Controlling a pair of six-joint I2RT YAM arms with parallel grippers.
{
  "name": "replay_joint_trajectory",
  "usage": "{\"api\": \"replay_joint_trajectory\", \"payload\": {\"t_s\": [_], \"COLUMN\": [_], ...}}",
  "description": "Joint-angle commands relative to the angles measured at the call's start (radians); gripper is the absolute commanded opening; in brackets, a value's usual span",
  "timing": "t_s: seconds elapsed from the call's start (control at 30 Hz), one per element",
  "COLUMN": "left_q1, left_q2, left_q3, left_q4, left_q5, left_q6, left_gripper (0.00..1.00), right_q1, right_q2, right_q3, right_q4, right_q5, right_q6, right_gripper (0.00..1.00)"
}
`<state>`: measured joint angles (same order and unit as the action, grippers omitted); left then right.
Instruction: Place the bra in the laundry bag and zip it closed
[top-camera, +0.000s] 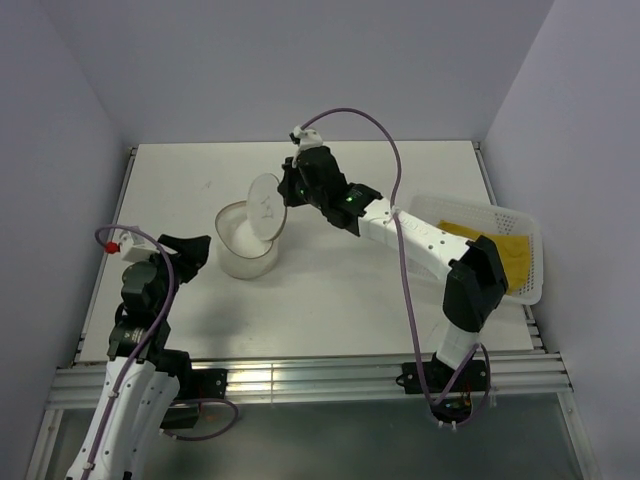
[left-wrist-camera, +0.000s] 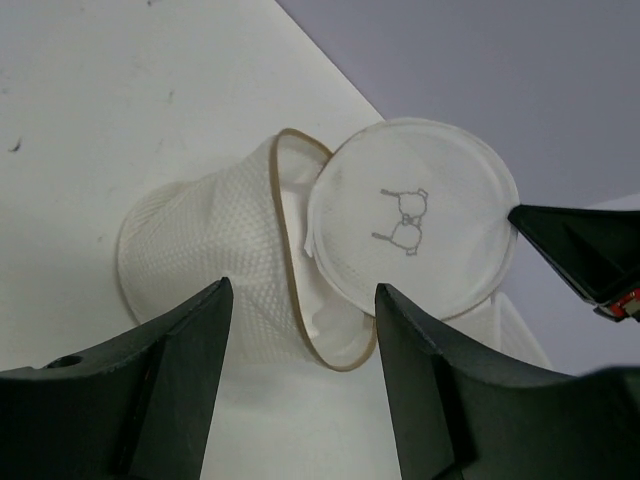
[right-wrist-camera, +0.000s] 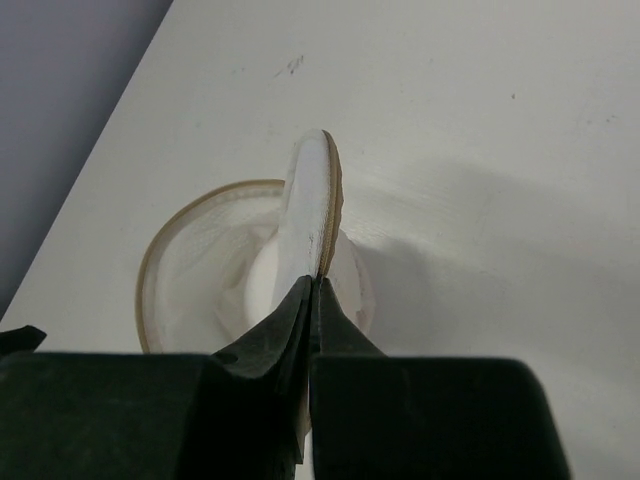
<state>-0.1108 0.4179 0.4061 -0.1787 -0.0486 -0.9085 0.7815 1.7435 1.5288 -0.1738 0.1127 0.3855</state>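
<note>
The laundry bag (top-camera: 240, 252) is a white round mesh pouch standing open on the table. Its round lid (top-camera: 265, 205), edged with a tan zipper, stands upright. My right gripper (top-camera: 287, 192) is shut on the lid's edge and holds it up; the right wrist view shows the gripper (right-wrist-camera: 315, 282) pinching the lid (right-wrist-camera: 313, 195) above the open bag (right-wrist-camera: 195, 275). A mustard-yellow cloth (top-camera: 505, 252) lies in a white basket (top-camera: 440, 208) at the right. My left gripper (top-camera: 197, 250) is open and empty just left of the bag; in its wrist view the gripper (left-wrist-camera: 300, 335) faces the bag (left-wrist-camera: 195, 250) and the lid (left-wrist-camera: 410, 215).
The white basket stands at the table's right edge, beside the right arm's elbow (top-camera: 475, 280). Purple-grey walls enclose the table at the back and sides. A metal rail (top-camera: 300, 375) runs along the near edge.
</note>
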Motion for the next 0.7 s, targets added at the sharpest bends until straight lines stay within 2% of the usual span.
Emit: {"api": "replay_joint_trajectory", "payload": {"t_s": [0.0,0.13,0.27,0.37,0.4,0.57,0.67], "left_q1": [0.005,0.005,0.005,0.005,0.005,0.005,0.005], "left_q2": [0.007,0.004,-0.007,-0.014,-0.018,-0.021,-0.031], "left_q3": [0.037,0.036,0.039,0.034,0.036,0.100,0.164], "left_q4": [-0.008,-0.016,-0.038,-0.044,-0.042,-0.054,-0.105], "left_q5": [0.107,0.144,0.138,0.157,0.167,0.278,0.423], "left_q6": [0.037,0.043,0.068,0.080,0.079,0.130,0.199], "left_gripper": [0.65,0.66,0.67,0.69,0.69,0.69,0.70], "right_q1": [-0.001,-0.044,-0.082,-0.093,-0.094,-0.139,-0.229], "right_q2": [-0.076,-0.084,-0.081,-0.108,-0.139,-0.303,-0.462], "right_q3": [0.001,-0.004,-0.010,-0.015,-0.021,-0.116,-0.327], "right_q4": [0.037,0.008,-0.059,-0.088,-0.090,-0.090,-0.089], "right_q5": [0.042,0.059,0.151,0.179,0.176,0.228,0.262], "right_q6": [0.000,0.001,-0.022,-0.031,-0.036,-0.040,0.006], "right_gripper": [0.00,0.11,0.23,0.58,0.62,0.62,0.58]}}
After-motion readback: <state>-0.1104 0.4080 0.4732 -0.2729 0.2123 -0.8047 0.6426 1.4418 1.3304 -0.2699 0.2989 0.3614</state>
